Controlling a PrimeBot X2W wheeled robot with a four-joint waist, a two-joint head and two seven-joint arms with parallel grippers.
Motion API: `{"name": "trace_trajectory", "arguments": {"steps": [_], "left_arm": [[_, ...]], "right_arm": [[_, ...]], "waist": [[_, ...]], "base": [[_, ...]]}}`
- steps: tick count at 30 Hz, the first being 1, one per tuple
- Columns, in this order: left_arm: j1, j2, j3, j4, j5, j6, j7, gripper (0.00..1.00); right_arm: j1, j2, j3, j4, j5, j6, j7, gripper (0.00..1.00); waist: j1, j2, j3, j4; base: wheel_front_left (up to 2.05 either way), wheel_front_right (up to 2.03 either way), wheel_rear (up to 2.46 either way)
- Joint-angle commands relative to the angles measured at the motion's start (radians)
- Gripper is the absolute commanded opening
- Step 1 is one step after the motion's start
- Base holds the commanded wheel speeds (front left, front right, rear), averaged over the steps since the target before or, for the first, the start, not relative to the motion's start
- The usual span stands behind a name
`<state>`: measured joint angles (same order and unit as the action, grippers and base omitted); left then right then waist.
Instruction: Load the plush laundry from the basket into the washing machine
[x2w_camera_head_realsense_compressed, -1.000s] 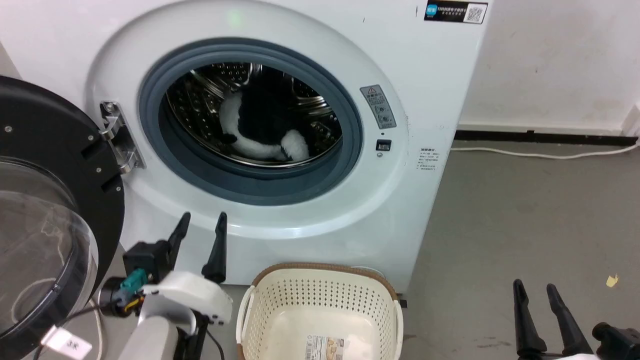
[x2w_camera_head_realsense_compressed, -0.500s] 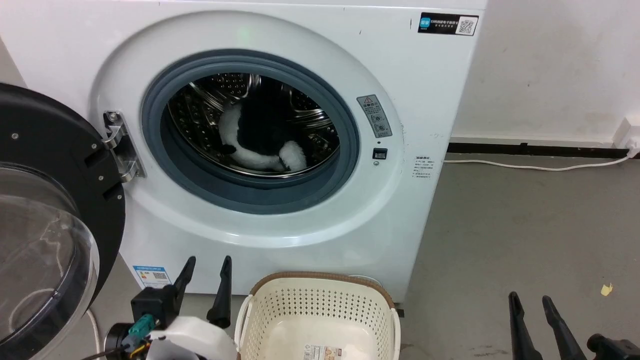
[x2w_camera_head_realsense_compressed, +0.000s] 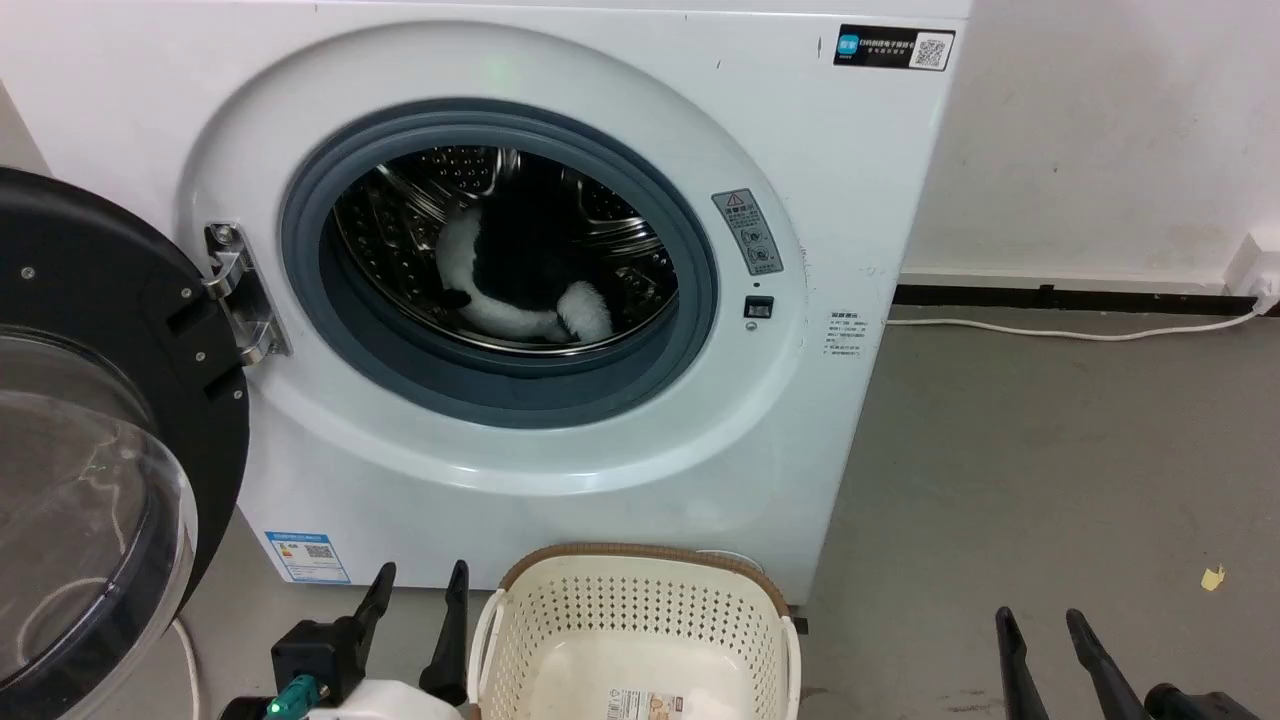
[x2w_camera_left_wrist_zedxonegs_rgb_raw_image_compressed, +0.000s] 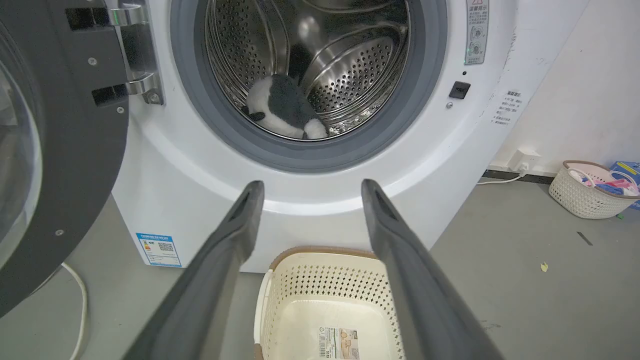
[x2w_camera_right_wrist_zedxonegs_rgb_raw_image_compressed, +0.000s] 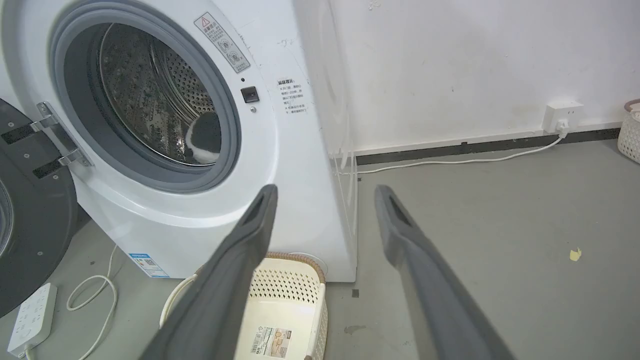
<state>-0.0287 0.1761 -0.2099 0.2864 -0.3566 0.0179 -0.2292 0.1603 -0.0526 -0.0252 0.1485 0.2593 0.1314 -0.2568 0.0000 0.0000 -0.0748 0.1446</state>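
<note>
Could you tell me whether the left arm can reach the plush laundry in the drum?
Probably yes: the door is swung open, nothing blocks the way to the plush laundry, and the open left gripper sits low beside the basket; it would have to rise past the grey seal.

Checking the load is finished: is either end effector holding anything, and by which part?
Nothing is held. The left end effector and right end effector are both open and bare; the plush laundry lies inside the washing machine.
</note>
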Motion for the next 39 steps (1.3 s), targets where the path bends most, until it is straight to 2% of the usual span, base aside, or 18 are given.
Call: {"name": "trace_trajectory", "arguments": {"steps": [1,11,38,39], "left_arm": [[0.018,0.006,0.000,-0.009,-0.001,0.008,0.004,1.00],[0.044,0.017,-0.008,-0.041,0.005,0.031,0.017,1.00],[0.039,0.026,-0.020,-0.077,-0.018,0.037,0.014,1.00],[0.034,0.024,-0.019,-0.077,-0.015,0.034,0.018,0.00]], "right_arm": [[0.018,0.002,0.000,-0.008,-0.013,-0.001,-0.004,1.00],[0.035,0.002,0.005,-0.023,-0.046,-0.001,0.005,1.00],[0.034,0.002,0.006,-0.032,-0.040,-0.001,0.010,1.00],[0.024,0.000,0.005,-0.028,-0.040,0.000,0.013,0.00]], "waist": [[0.0000,0.0000,0.000,0.001],[0.0000,0.0000,-0.002,-0.005],[0.0000,0.0000,0.003,-0.006],[0.0000,0.0000,0.003,-0.006]], "base": [[0.00,0.00,0.00],[0.00,0.00,0.00],[0.00,0.00,0.00],[0.00,0.00,0.00]]}}
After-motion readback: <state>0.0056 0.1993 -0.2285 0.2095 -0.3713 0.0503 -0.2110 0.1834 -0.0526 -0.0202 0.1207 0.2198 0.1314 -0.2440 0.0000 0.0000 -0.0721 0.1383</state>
